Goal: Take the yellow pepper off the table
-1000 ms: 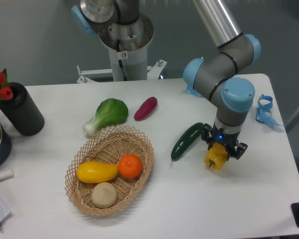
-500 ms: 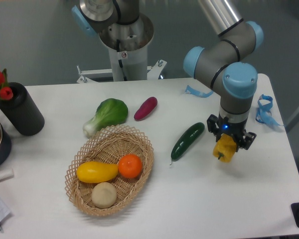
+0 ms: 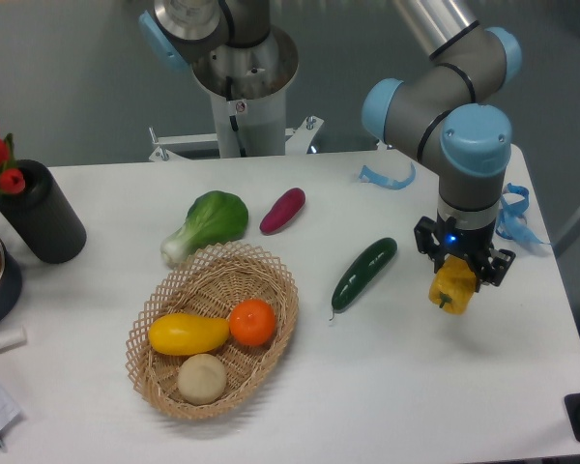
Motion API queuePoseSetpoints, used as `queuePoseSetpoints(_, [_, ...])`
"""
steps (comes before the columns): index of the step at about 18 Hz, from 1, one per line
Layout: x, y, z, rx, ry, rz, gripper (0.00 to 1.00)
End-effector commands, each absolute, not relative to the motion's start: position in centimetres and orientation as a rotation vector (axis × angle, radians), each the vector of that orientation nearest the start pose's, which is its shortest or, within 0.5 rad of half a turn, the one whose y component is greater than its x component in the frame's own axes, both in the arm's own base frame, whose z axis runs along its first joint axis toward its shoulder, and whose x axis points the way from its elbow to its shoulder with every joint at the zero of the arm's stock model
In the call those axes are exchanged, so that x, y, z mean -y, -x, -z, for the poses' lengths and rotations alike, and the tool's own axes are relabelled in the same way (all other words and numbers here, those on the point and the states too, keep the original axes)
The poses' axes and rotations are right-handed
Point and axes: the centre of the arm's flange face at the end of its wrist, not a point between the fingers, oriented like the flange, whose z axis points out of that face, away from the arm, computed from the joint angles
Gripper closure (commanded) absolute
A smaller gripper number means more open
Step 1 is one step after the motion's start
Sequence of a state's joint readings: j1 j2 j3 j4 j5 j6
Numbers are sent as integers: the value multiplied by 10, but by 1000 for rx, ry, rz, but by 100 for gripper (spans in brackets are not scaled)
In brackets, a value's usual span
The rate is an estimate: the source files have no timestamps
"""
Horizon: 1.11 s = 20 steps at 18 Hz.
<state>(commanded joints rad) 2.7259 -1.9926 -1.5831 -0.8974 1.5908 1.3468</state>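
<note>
The yellow pepper (image 3: pixel 453 287) hangs just above the right side of the white table (image 3: pixel 387 387), small, lobed and glossy. My gripper (image 3: pixel 461 272) points straight down and is shut on the pepper's upper part, its black fingers on either side. The pepper's top is hidden between the fingers. A dark green cucumber (image 3: pixel 362 274) lies on the table to the left of the pepper.
A wicker basket (image 3: pixel 271 324) at front left holds a long yellow fruit (image 3: pixel 188 333), an orange (image 3: pixel 252 322) and a beige round thing (image 3: pixel 202 378). Bok choy (image 3: pixel 208 222) and a purple vegetable (image 3: pixel 282 210) lie behind it. A black vase (image 3: pixel 41 213) stands far left; a blue strap (image 3: pixel 514 213) lies far right.
The gripper, holding the yellow pepper, has moved to the right and slightly up, away from the cucumber. Nothing else has shifted.
</note>
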Motion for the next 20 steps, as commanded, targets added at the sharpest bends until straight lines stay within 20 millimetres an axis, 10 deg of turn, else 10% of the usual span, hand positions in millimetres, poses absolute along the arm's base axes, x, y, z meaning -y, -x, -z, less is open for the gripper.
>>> queuePoseSetpoints(20, [-358, 586, -308, -415, 3122, -396, 86])
